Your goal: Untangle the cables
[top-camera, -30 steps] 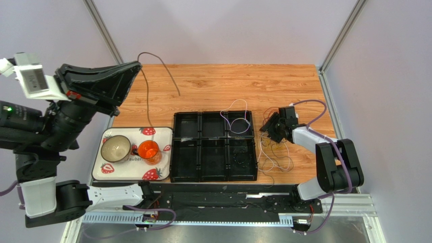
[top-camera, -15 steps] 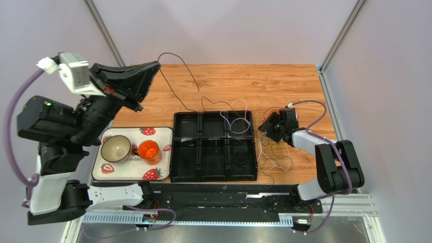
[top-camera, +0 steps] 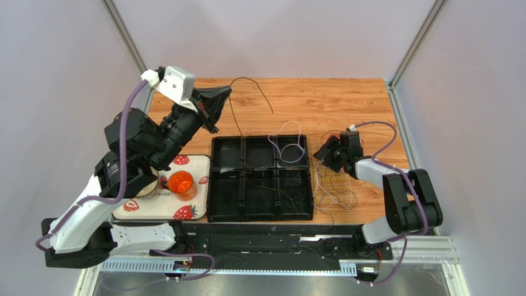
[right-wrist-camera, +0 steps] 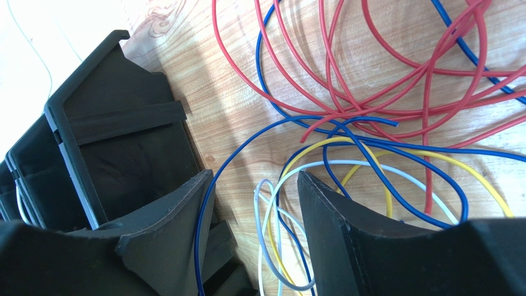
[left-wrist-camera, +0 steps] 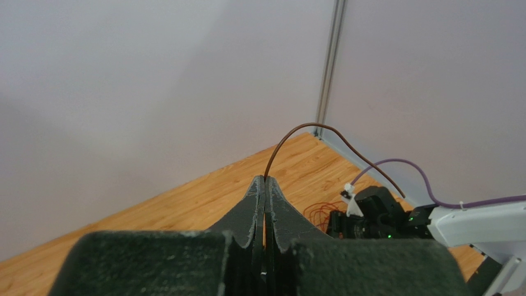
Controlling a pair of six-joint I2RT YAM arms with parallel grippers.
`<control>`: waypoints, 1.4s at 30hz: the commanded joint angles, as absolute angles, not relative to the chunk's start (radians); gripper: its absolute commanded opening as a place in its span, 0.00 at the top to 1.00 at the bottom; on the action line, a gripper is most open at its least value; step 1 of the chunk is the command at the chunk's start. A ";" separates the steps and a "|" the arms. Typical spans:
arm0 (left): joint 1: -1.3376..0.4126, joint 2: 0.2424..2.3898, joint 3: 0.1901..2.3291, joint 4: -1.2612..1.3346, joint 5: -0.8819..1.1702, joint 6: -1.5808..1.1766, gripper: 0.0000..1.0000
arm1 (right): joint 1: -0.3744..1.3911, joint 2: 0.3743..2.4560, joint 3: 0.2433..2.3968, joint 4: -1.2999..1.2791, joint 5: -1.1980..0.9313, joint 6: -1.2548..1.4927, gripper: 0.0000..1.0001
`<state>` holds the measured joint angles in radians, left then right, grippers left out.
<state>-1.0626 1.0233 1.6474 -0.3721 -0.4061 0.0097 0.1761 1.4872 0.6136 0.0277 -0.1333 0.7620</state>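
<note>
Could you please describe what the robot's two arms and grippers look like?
The left arm and right arm share black joint housings, white links and purple hoses. The left gripper and right gripper have matte black, wedge-shaped fingers tapering to thin tips.

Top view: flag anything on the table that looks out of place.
A brown cable pinched in the shut left gripper arches through the air and trails down across the black compartment tray. A white cable loops over the tray's far rim. The remaining cables lie tangled on the table beside the open right gripper.
</note>
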 commanded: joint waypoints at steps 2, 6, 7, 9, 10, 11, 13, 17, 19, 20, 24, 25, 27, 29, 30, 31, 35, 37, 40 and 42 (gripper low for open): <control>-1.031 1.045 1.674 -0.373 -0.460 0.006 1.00 | 0.181 1.520 0.589 0.025 -0.126 0.736 0.41; -1.017 1.071 1.658 -0.393 -0.491 -0.021 1.00 | 0.183 1.520 0.589 0.026 -0.126 0.736 0.41; -1.011 1.077 1.635 -0.394 -0.497 -0.031 1.00 | 0.183 1.522 0.588 0.025 -0.126 0.735 0.41; -0.997 1.084 1.611 -0.393 -0.502 -0.047 1.00 | 0.183 1.520 0.588 0.028 -0.127 0.733 0.41; -0.977 1.089 1.586 -0.394 -0.496 -0.070 1.00 | 0.181 1.523 0.589 0.028 -0.127 0.735 0.41; -0.970 1.092 1.574 -0.394 -0.474 -0.083 1.00 | 0.181 1.523 0.589 0.026 -0.129 0.733 0.41; -0.950 1.098 1.539 -0.393 -0.457 -0.120 1.00 | 0.181 1.528 0.594 0.026 -0.130 0.732 0.41; -0.948 1.101 1.468 -0.385 -0.423 -0.178 1.00 | 0.183 1.531 0.592 0.028 -0.133 0.730 0.41; -0.946 1.103 1.421 -0.379 -0.426 -0.212 1.00 | 0.183 1.531 0.594 0.029 -0.135 0.729 0.41; -0.946 1.104 1.405 -0.368 -0.423 -0.221 1.00 | 0.183 1.532 0.595 0.029 -0.135 0.729 0.41; -0.945 1.146 1.365 -0.364 -0.408 -0.256 1.00 | 0.184 1.539 0.597 0.032 -0.140 0.729 0.41; -0.945 1.163 1.374 -0.367 -0.410 -0.259 1.00 | 0.184 1.537 0.597 0.032 -0.141 0.727 0.41; -0.943 1.175 1.396 -0.373 -0.407 -0.244 1.00 | 0.184 1.542 0.598 0.032 -0.143 0.727 0.41; -0.942 1.178 1.465 -0.385 -0.408 -0.219 1.00 | 0.183 1.543 0.600 0.032 -0.146 0.724 0.41; -0.940 1.187 1.500 -0.396 -0.411 -0.189 1.00 | 0.184 1.546 0.603 0.031 -0.147 0.723 0.41; -0.940 1.193 1.584 -0.411 -0.417 -0.172 1.00 | 0.184 1.549 0.603 0.032 -0.149 0.721 0.41; -0.939 1.224 1.804 -0.500 -0.426 -0.095 1.00 | 0.184 1.554 0.606 0.031 -0.152 0.721 0.41; -0.939 1.221 1.895 -0.509 -0.423 -0.063 1.00 | 0.184 1.552 0.604 0.034 -0.152 0.719 0.41; -0.939 1.212 1.978 -0.523 -0.422 -0.035 1.00 | 0.184 1.554 0.604 0.032 -0.153 0.721 0.41; -0.939 1.200 2.000 -0.506 -0.419 -0.020 1.00 | 0.186 1.554 0.606 0.032 -0.155 0.721 0.41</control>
